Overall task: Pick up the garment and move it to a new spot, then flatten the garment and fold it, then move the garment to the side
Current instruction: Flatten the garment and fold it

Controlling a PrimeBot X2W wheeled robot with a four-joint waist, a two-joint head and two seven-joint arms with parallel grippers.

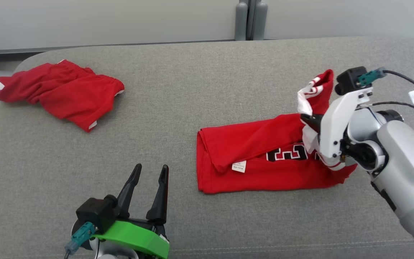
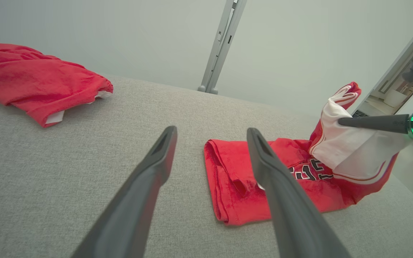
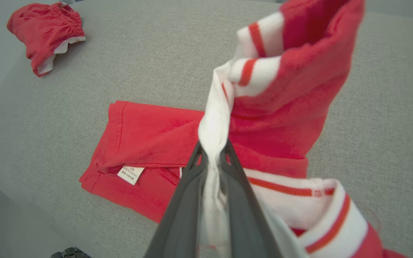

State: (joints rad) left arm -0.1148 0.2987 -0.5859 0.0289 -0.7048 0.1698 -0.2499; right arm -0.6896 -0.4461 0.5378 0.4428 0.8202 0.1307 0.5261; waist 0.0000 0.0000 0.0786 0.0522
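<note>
The garment [image 1: 250, 158] is a red jersey with black numbers and white trim, lying folded lengthwise right of centre on the grey padded surface [image 1: 192, 90]. Its right end is pulled up off the surface. My right gripper [image 1: 308, 120] is shut on the white trimmed edge of that raised end; the right wrist view shows the fabric pinched between the fingers of the right gripper [image 3: 212, 152]. My left gripper [image 1: 151, 169] stands open near the front edge, left of the garment and apart from it. In the left wrist view the garment [image 2: 235, 179] lies beyond the left gripper [image 2: 212, 132].
Another crumpled red piece of clothing [image 1: 59, 91] lies at the far left of the surface, also seen in the left wrist view [image 2: 38, 82]. A grey post [image 1: 250, 18] stands behind the back edge. A small white label [image 1: 239, 166] shows on the jersey.
</note>
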